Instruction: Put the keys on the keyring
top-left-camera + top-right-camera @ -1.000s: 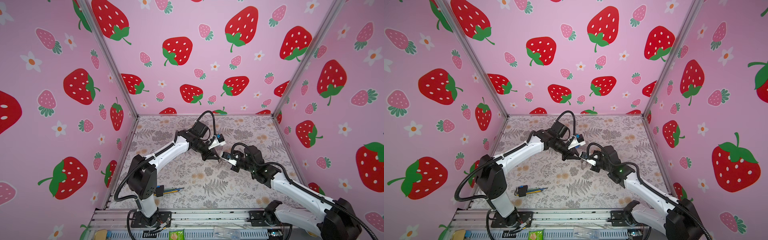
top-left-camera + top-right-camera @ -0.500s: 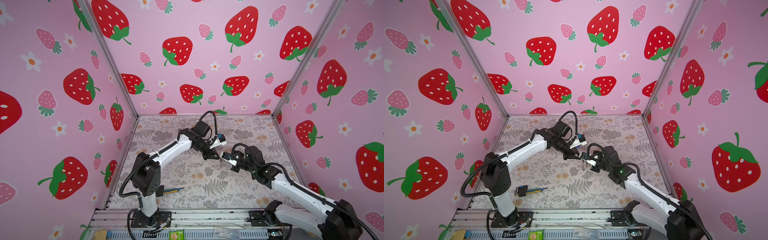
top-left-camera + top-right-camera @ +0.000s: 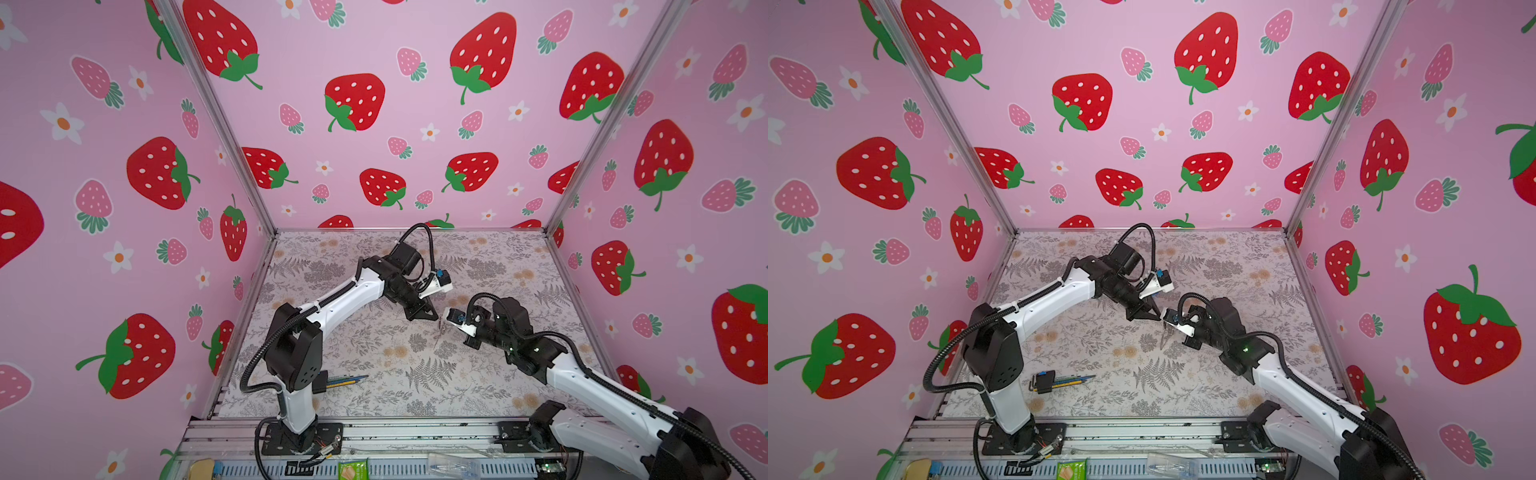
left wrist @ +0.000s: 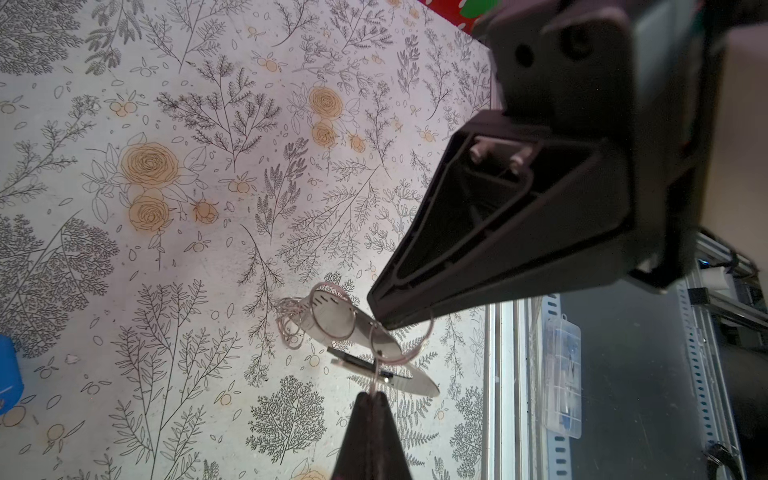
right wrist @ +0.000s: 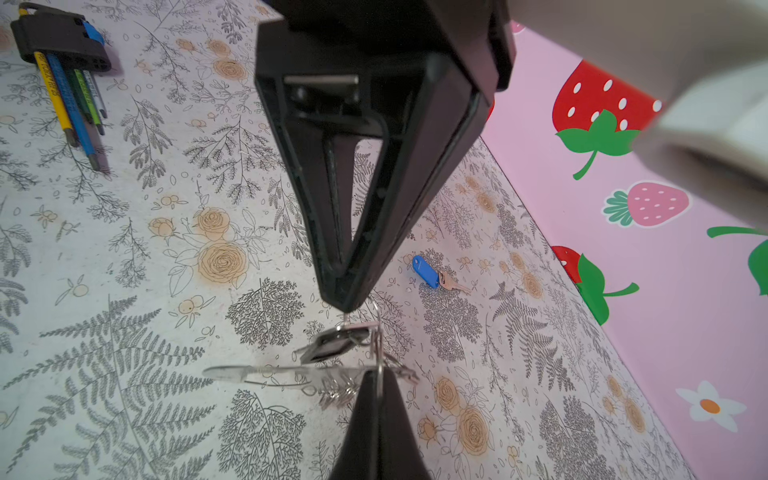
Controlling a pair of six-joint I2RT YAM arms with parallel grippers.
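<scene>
Centre of both top views: our left gripper [image 3: 432,318] and right gripper [image 5: 377,386] each pinch the keyring [image 4: 336,320] aloft; the blue-tagged key [image 5: 426,272] lies apart on the worktop [image 5: 124,249]. We should pry one ring gently.

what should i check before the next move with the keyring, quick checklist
1. left hand grips the keyring: ok, shut on one of its metal rings.
2. right hand grips the keyring: ok, shut on it.
3. keyring clear of the table: ok, it hangs between the hands.
4. black-rimmed tag key on a ring: cannot tell, it hangs in the cluster.
5. blue-tagged key threaded: not ok, it lies on the table, apart.
6. hex-key bundle out of the way: ok, near the left arm's base.
</scene>
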